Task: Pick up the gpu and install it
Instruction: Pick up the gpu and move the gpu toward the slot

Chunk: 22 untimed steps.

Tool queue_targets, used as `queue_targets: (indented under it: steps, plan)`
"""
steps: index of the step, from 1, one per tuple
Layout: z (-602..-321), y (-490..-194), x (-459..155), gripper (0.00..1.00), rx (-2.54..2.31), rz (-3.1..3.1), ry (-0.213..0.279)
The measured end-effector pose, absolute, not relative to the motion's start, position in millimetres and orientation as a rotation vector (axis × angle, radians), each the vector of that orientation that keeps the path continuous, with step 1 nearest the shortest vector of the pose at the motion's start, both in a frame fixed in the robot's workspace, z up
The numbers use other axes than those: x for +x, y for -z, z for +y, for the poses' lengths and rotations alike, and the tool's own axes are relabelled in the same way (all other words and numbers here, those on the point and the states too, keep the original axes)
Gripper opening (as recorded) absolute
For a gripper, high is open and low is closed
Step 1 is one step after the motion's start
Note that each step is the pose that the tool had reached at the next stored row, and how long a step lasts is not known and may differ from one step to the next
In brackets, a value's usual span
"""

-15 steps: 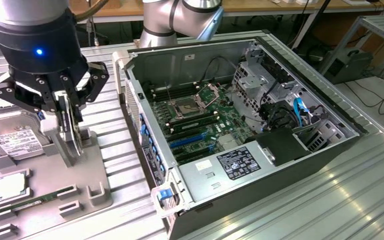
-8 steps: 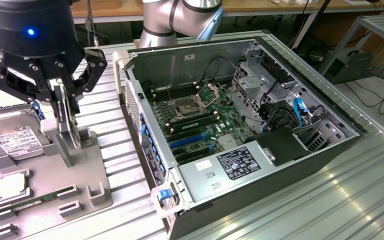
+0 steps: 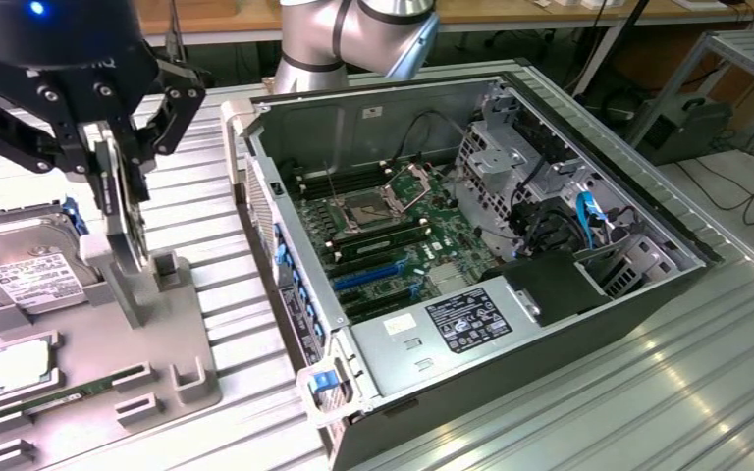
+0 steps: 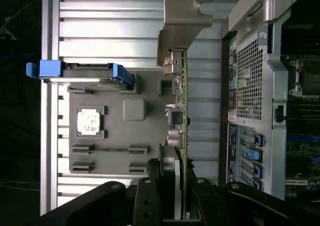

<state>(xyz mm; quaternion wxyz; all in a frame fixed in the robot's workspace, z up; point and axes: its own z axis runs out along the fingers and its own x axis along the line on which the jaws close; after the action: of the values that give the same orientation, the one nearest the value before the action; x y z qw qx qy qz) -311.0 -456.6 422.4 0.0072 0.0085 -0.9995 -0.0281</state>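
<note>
gpu [image 3: 122, 211]: upper left of the exterior view, held edge-on and upright over the grey tray [image 3: 102, 383]; in the wrist view [image 4: 184, 136] its silver bracket points away from the tool.
tool [image 3: 118, 157]: closed on the gpu, 1 finger on each face [image 4: 175, 186].
step: pick-up; grip made, install not yet done. Can't tell if the card's lower edge is clear of the holder post [image 3: 157, 280].
next move needs (judged): card kept upright, lifted over the case wall [image 3: 256, 186], edge lined up with the blue slots [image 3: 370, 277] on the motherboard [image 3: 377, 231].
in the way: the case wall stands between tray and board; black cables [image 3: 554, 235] crowd the drive end, well apart from the slots.
around: hard drive [image 3: 30, 273], processor [image 3: 21, 363] and memory stick [image 3: 56, 400] on the tray; ribbed counter [image 3: 691, 392] under all.
</note>
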Motion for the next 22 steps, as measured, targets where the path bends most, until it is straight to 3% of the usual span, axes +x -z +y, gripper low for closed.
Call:
queue_targets:
  steps: [8, 22]
  plan:
    - [-456.6, -448.9, -311.0, 0.28, 0.027, -3.126, 0.088]
    - [-456.3, -448.9, -308.1, 0.28, 0.027, -3.140, 0.088]
